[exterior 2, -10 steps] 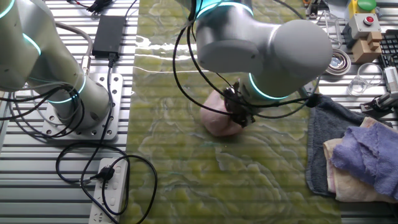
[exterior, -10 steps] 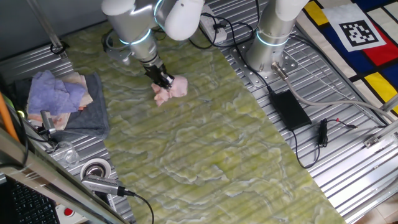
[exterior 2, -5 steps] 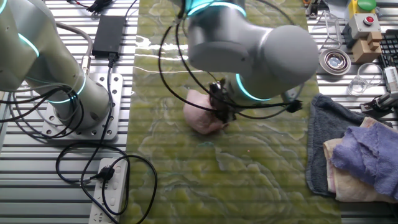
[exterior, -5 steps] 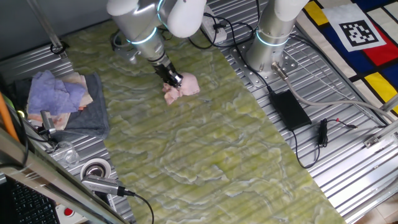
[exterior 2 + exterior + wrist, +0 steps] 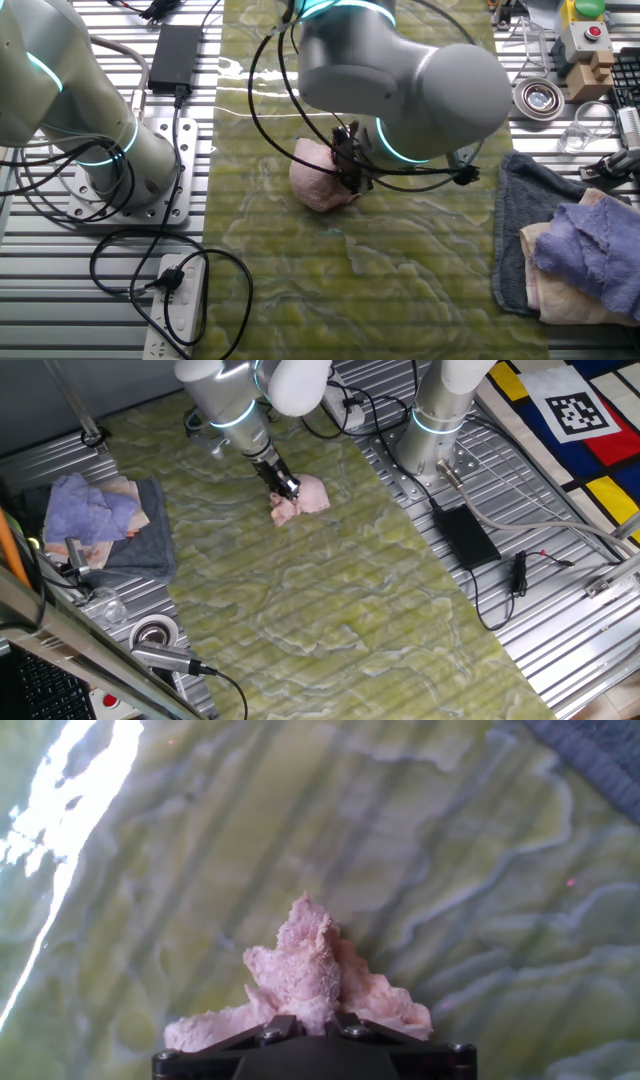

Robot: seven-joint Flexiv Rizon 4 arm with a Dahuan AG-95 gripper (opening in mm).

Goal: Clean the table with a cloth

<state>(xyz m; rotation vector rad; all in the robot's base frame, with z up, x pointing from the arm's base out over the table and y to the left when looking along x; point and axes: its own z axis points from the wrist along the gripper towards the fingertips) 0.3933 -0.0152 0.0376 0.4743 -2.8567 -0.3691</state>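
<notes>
The pale pink cloth [image 5: 302, 499] lies bunched on the yellow-green marbled table [image 5: 330, 600], toward its far end. My gripper [image 5: 288, 490] is shut on the cloth and presses it to the surface. In the other fixed view the cloth [image 5: 315, 180] sits left of the gripper [image 5: 350, 172], with the table [image 5: 370, 280] under it. In the hand view the cloth [image 5: 310, 975] bulges out between the jaws of my gripper [image 5: 312, 1020] over the table [image 5: 250, 840]. The fingertips are hidden in the cloth.
A dark grey towel [image 5: 140, 545] with a lavender cloth [image 5: 90, 510] lies at the table's left side. A second arm's base [image 5: 435, 435], a black power brick [image 5: 463, 535] and cables sit on the ribbed panels. A metal bowl [image 5: 153, 633] lies near the front left.
My gripper has dragged the pink cloth across the table toward the second arm's side, away from the towel pile. The grip has stayed shut.
</notes>
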